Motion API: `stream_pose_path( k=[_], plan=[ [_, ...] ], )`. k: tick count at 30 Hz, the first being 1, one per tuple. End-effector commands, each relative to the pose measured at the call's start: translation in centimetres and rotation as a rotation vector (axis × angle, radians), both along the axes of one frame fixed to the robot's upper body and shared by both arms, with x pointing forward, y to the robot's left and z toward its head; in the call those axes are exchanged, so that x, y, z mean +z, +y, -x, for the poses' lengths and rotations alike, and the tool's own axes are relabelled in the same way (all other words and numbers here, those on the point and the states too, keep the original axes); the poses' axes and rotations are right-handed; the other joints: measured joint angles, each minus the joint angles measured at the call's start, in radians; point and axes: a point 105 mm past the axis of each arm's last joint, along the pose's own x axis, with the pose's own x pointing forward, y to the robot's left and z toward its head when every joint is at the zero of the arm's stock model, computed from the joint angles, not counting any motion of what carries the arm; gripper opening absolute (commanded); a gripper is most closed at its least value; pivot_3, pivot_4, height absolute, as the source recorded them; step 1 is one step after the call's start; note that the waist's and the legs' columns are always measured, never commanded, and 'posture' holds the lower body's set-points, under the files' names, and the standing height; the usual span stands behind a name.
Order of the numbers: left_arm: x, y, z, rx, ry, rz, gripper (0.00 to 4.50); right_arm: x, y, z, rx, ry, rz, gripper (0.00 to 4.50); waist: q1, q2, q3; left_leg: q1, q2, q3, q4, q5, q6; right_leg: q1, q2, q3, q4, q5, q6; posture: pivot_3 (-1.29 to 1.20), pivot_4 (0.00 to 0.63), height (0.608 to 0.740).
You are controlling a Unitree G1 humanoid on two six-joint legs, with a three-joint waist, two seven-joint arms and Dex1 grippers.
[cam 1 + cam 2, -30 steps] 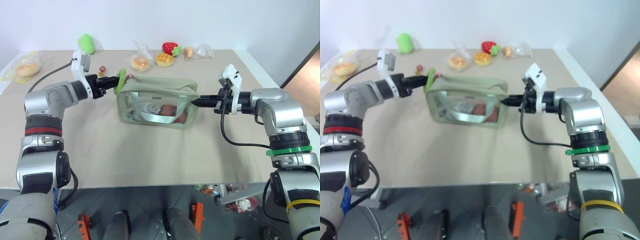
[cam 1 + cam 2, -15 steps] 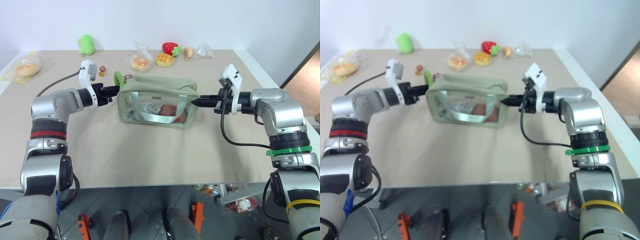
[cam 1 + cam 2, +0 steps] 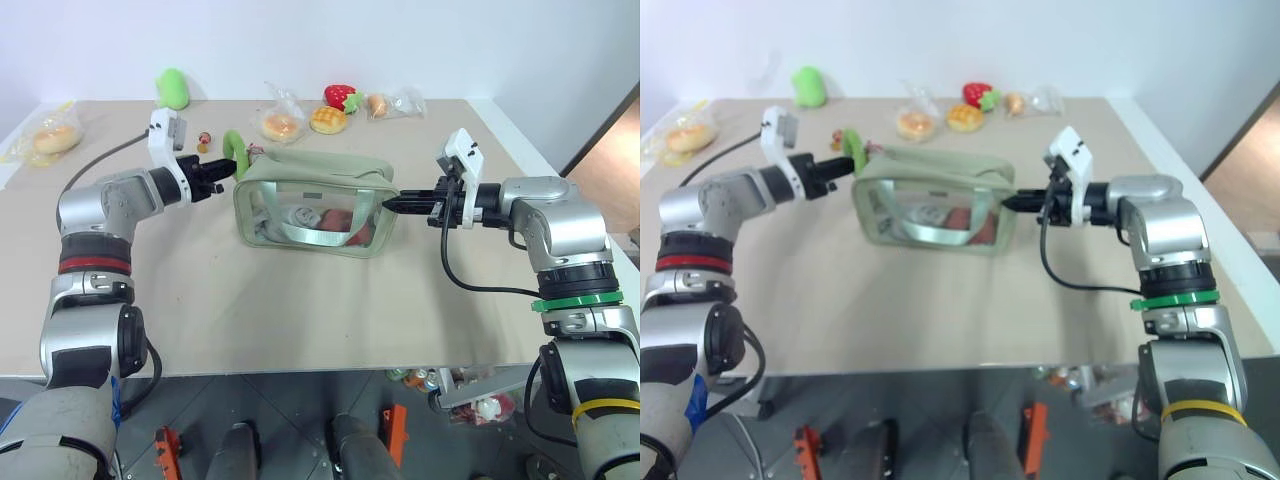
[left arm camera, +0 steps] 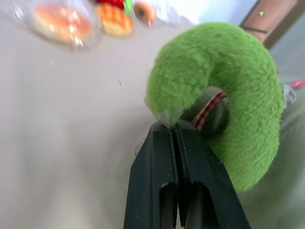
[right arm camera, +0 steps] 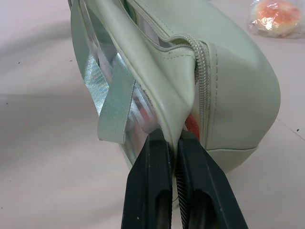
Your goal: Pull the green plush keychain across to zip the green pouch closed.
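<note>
Your left hand (image 4: 174, 131) pinches the green plush keychain (image 3: 233, 150) at the green pouch (image 3: 315, 203)'s left end; your right hand (image 5: 172, 143) clamps its right end. Bagged breads (image 3: 283, 125), a strawberry (image 3: 341, 96) and an oval plush (image 3: 173, 87) lie behind on the surface (image 3: 300, 300).

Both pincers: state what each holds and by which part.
The left pincer is shut on the green plush keychain, pinching a small tag at the ring's inner edge. The right pincer is shut on the green pouch, gripping the fabric edge at its end.

Boxy sage-green fabric pouch (image 3: 318, 203) with clear side panels stands upright on the table. Lime-green ring-shaped plush keychain (image 3: 234, 148) sits raised at its left end.
</note>
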Motion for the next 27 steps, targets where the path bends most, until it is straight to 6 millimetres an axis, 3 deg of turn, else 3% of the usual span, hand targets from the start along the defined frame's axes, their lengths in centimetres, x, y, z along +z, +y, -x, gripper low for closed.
stream_pose_path(
  k=[1,5,9,14,20,21,24,26,27],
  plan=[
    [5.3,0.4,0.0,0.050,-0.178,0.010,0.02,0.8,0.4,0.0,0.021,-0.027,-0.009,0.00,0.000,0.000,0.000,0.000,0.000,0.000,0.000,0.000,0.000,0.000,0.000,0.000,0.000,0.000,0.000,0.00,0.150,0.740],
    [7.0,-0.6,-0.2,0.064,-0.275,-0.076,0.02,1.0,0.5,0.0,0.022,-0.030,-0.010,0.00,-0.001,0.000,0.000,0.000,0.000,0.000,0.000,0.000,0.000,0.000,0.000,0.000,0.000,0.000,0.000,0.00,0.150,0.740],
    [7.7,-2.9,0.2,0.016,-0.382,-0.203,0.02,0.9,0.5,-0.1,0.021,-0.030,-0.009,0.00,-0.001,0.000,0.000,0.000,0.000,0.000,0.000,0.000,0.000,0.000,0.000,0.000,0.000,0.000,0.000,0.00,0.150,0.740],
    [8.1,-8.2,2.2,-0.157,-0.568,-0.415,0.02,1.0,0.5,0.0,0.021,-0.031,-0.009,0.00,0.000,0.000,0.000,0.000,0.000,0.001,0.000,0.000,0.000,0.000,0.000,0.001,0.000,0.000,0.000,0.00,0.150,0.740],
    [7.6,-10.8,4.5,-0.310,-0.627,-0.477,0.02,1.1,0.4,0.0,0.016,-0.033,-0.008,0.00,-0.004,0.000,0.000,0.001,0.000,0.001,-0.001,0.000,0.000,-0.001,0.001,0.002,0.000,0.000,0.000,0.00,0.150,0.740],
    [7.5,-10.8,4.7,-0.325,-0.614,-0.467,0.58,1.1,0.4,0.0,0.016,-0.033,-0.008,0.00,-0.004,0.000,0.000,0.001,0.000,0.001,-0.001,0.000,0.000,-0.001,0.001,0.002,0.000,0.000,0.000,0.00,0.150,0.740],
    [7.5,-10.5,5.1,-0.352,-0.577,-0.424,1.49,1.1,0.4,0.0,0.014,-0.034,-0.010,0.00,-0.004,0.000,0.000,0.000,0.000,0.001,0.000,0.000,0.000,0.000,0.001,0.002,0.000,0.000,0.000,0.00,0.150,0.740],
    [7.8,-9.8,4.4,-0.296,-0.570,-0.421,2.30,1.1,0.4,0.0,0.015,-0.034,-0.010,0.00,-0.004,0.000,0.000,0.000,0.000,0.001,0.000,0.000,0.000,0.000,0.001,0.002,0.000,0.000,0.000,0.00,0.150,0.740],
    [7.9,-9.5,4.1,-0.271,-0.566,-0.418,2.50,1.0,0.4,0.0,0.016,-0.033,-0.010,0.00,-0.004,0.000,0.000,0.000,0.000,0.001,0.000,0.000,0.000,0.000,0.001,0.002,0.000,0.000,0.000,0.00,0.150,0.740]
  ],
)
